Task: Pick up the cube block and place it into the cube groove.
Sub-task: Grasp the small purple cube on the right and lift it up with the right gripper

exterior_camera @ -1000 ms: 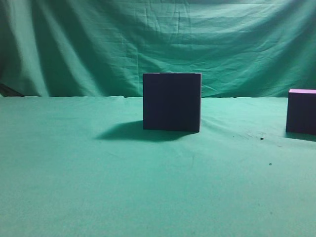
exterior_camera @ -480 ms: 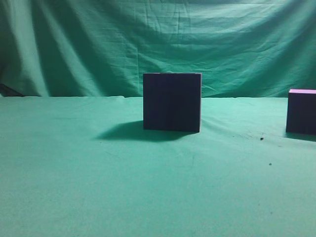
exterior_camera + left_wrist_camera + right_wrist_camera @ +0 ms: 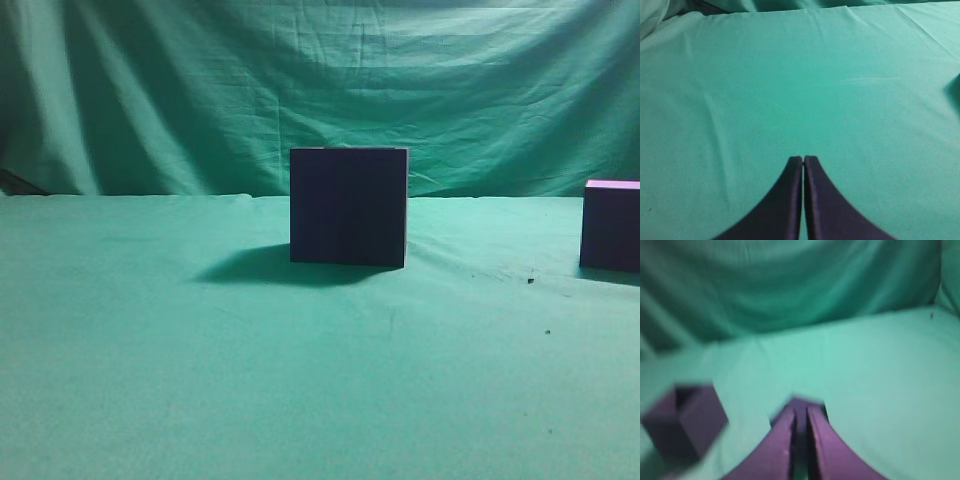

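The cube groove, a large dark box with a thin pale rim, stands in the middle of the green table. The cube block, smaller with a pinkish top, sits at the far right edge. Neither gripper shows in the exterior view. In the blurred right wrist view my right gripper is shut and empty. The cube block lies just beyond its tips, mostly hidden by the fingers. The cube groove is at the lower left with its cavity showing. My left gripper is shut and empty over bare cloth.
The green cloth covers the table and hangs as a backdrop. Small dark specks lie on the cloth near the cube block. A dark patch touches the right edge of the left wrist view.
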You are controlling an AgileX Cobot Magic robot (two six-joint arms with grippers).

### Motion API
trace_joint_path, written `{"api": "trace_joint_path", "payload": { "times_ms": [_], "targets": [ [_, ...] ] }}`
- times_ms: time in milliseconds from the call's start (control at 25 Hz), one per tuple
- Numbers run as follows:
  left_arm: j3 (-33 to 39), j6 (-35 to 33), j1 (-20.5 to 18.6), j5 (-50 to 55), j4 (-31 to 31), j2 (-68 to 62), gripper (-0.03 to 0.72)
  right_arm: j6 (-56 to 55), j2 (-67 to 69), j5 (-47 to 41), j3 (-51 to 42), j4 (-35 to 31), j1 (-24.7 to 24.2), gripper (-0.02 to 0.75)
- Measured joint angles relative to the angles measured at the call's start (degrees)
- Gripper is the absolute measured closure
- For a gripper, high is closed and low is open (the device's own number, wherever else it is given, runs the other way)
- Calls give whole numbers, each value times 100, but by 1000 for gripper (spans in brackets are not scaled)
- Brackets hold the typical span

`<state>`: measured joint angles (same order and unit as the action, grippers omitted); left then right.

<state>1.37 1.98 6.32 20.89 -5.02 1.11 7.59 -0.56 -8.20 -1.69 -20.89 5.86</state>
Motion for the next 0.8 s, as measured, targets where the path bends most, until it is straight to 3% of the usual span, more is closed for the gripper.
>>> {"api": "trace_joint_path", "payload": {
  "times_ms": [120,200,320,800],
  "targets": [
    [0,0,0,0,0,0,688,-23,0,726,0,-316,0,690],
    [0,0,0,0,0,0,688,82,0,544,185,-356,0,690],
    [0,0,0,0,0,0,688,630,310,-113,940,-367,0,690],
    [0,0,0,0,0,0,688,1557,4080,-3547,3302,-212,0,690]
  ]
}}
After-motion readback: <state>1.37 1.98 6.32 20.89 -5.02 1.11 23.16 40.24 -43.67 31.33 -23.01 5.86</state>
